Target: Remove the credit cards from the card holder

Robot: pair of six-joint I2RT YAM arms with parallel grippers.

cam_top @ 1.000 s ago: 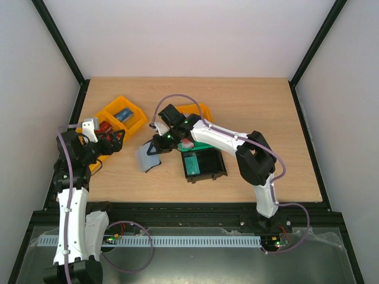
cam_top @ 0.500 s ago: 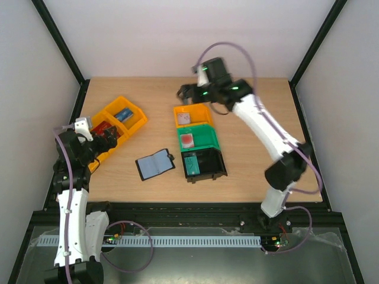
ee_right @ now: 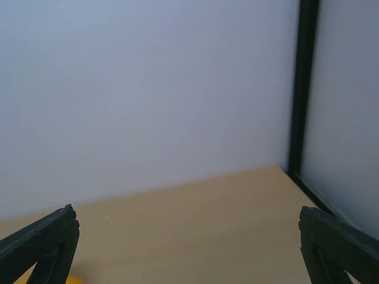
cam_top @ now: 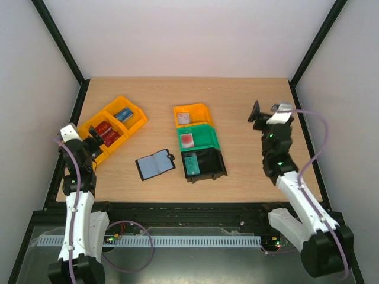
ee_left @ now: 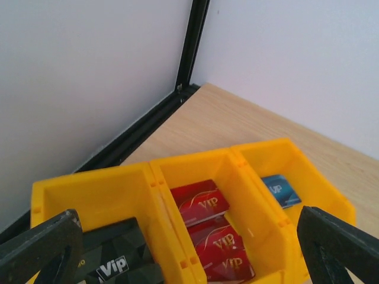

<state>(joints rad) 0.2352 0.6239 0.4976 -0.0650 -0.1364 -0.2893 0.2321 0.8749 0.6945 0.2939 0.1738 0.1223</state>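
The card holder (cam_top: 155,165) lies open and flat on the table, blue-grey lining up, with no gripper touching it. Red credit cards (ee_left: 228,248) lie stacked in the middle compartment of a yellow bin (ee_left: 254,157), seen as a red patch (cam_top: 105,131) in the top view. My left gripper (ee_left: 188,239) hovers open just over the near side of that bin, empty. Its place in the top view is at the bin's near-left corner (cam_top: 93,142). My right gripper (cam_top: 265,113) is raised at the right side of the table, open and empty, facing the back wall (ee_right: 186,236).
The yellow bin also holds a blue card (ee_left: 281,190) and a black card (ee_left: 112,263). A small yellow bin (cam_top: 202,110), a green bin (cam_top: 207,137) and a black bin (cam_top: 214,163) with a teal card (cam_top: 192,163) stand in a row mid-table.
My right gripper opened and let go of the card holder, which now lies flat. That arm swung over the far bins to the right side. My left arm pulled back toward the near left.
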